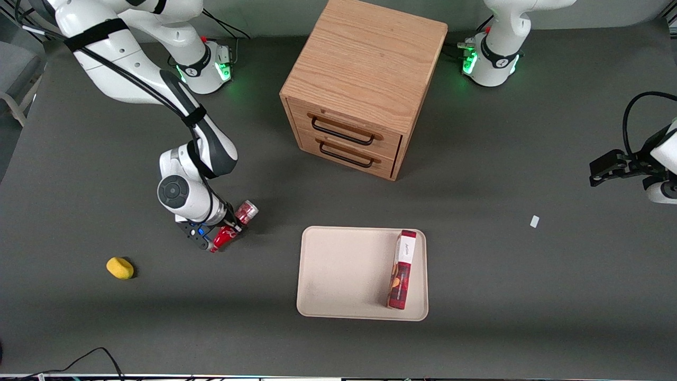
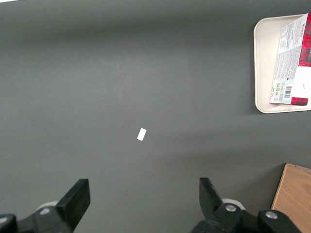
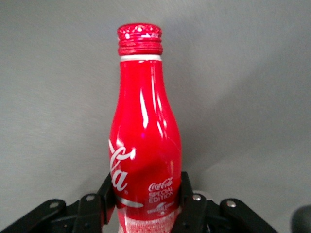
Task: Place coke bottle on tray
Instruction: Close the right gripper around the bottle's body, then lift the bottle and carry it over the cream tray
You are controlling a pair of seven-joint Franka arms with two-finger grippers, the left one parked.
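Note:
The coke bottle (image 1: 232,226), red with white script and a red cap, lies tilted on its side between my right gripper's fingers. It is beside the tray, toward the working arm's end of the table. The right gripper (image 1: 226,232) is shut on the bottle's lower body. In the right wrist view both black fingers (image 3: 184,189) press the sides of the bottle (image 3: 145,136), and its cap points away from the gripper (image 3: 145,188). The cream-beige tray (image 1: 344,275) lies flat on the table, nearer the front camera than the cabinet. It also shows in the left wrist view (image 2: 262,63).
A red-and-white snack box (image 1: 403,269) lies on the tray along its edge toward the parked arm, also in the left wrist view (image 2: 291,63). A wooden two-drawer cabinet (image 1: 359,90) stands farther from the camera. A yellow lump (image 1: 120,268) and a white scrap (image 1: 534,221) lie on the table.

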